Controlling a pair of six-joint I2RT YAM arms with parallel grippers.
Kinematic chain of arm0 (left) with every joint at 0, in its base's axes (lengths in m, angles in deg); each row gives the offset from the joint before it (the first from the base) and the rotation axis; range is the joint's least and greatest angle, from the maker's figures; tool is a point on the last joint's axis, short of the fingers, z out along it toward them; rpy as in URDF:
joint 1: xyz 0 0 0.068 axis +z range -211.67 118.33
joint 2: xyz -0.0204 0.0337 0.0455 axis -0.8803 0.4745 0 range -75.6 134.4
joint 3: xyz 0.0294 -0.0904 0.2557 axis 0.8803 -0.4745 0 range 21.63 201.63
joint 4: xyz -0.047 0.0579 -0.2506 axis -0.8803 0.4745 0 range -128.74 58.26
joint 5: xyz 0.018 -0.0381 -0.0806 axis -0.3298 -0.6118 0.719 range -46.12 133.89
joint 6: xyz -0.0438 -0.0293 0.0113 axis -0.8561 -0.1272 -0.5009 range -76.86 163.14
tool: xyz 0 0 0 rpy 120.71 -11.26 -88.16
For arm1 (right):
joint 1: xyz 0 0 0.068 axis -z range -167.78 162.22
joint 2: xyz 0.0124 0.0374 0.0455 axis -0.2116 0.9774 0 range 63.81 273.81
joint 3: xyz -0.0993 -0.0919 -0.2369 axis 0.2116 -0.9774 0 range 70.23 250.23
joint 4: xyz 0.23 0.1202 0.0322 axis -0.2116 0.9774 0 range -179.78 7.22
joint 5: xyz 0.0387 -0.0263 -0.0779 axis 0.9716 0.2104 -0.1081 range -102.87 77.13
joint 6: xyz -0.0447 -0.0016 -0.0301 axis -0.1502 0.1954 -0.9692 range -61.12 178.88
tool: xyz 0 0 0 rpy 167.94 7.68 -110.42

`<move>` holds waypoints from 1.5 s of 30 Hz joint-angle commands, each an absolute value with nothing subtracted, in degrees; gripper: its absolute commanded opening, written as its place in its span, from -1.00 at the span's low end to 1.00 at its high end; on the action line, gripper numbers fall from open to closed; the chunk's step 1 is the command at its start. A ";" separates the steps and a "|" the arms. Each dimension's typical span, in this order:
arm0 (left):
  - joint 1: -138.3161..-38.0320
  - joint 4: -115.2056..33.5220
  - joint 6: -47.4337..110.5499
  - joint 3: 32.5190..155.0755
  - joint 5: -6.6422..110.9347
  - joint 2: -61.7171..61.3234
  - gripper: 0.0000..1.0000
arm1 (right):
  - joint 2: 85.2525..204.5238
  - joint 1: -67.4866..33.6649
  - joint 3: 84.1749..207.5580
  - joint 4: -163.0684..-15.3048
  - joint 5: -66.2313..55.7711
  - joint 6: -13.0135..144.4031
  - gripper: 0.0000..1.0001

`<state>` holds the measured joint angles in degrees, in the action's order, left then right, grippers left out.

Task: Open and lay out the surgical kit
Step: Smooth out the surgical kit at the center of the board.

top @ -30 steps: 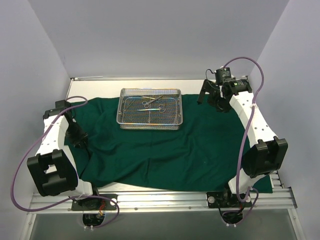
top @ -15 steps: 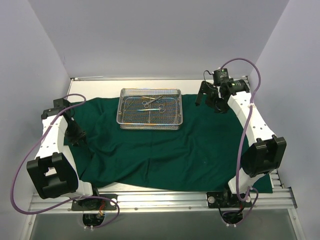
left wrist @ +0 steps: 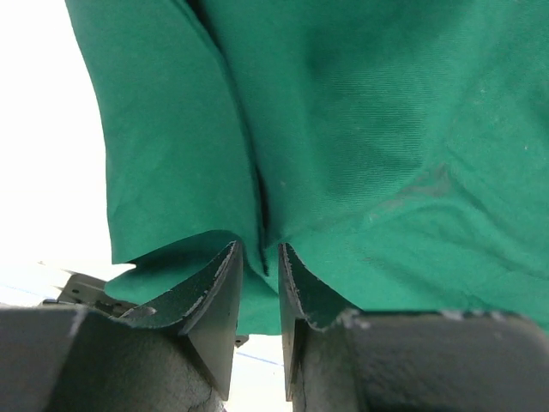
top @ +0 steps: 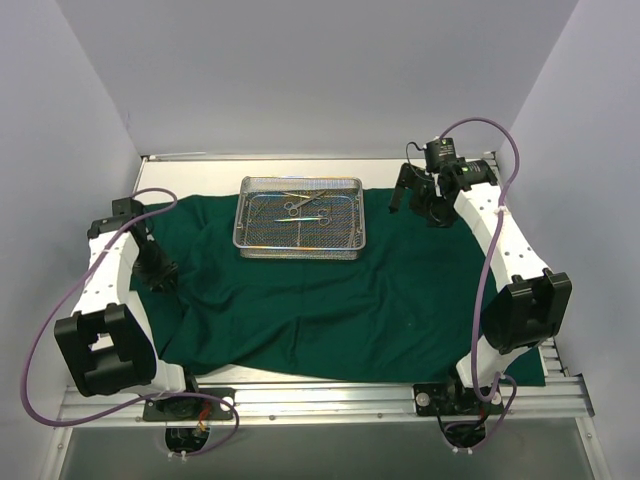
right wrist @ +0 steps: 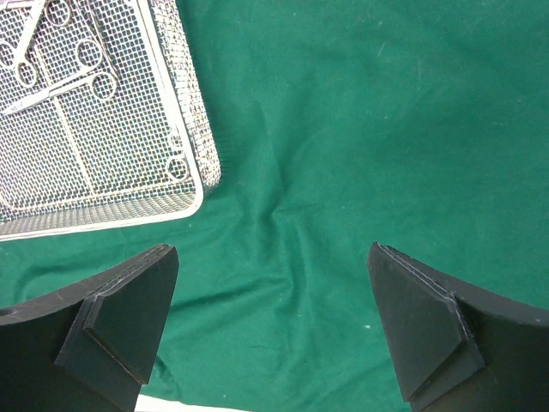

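Observation:
The dark green drape lies spread over the table. The silver wire-mesh tray stands on its back part and holds several steel scissor-like instruments. My left gripper is at the drape's left edge. In the left wrist view it is shut on a fold of the green cloth. My right gripper hovers open and empty over the drape's back right, right of the tray. In the right wrist view its jaws are wide apart above bare cloth, with the tray and instruments at upper left.
White walls close in the table on the left, back and right. A strip of bare white table shows behind and left of the drape. The drape's front right corner hangs near the metal rail.
The left gripper has shifted slightly along the drape's left edge while holding the cloth. The right gripper has drifted a little toward the back left. The tray has not moved.

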<state>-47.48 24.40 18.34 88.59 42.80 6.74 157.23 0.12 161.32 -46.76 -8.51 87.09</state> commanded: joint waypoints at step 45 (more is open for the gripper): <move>-48.49 24.54 19.93 85.61 45.47 4.29 -0.53 | 157.76 -0.35 159.27 -46.54 -7.77 86.92 0.99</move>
<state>-48.40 24.09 19.08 85.59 44.66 6.24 157.32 0.12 159.73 -47.19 -8.07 87.11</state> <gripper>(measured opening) 0.241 0.995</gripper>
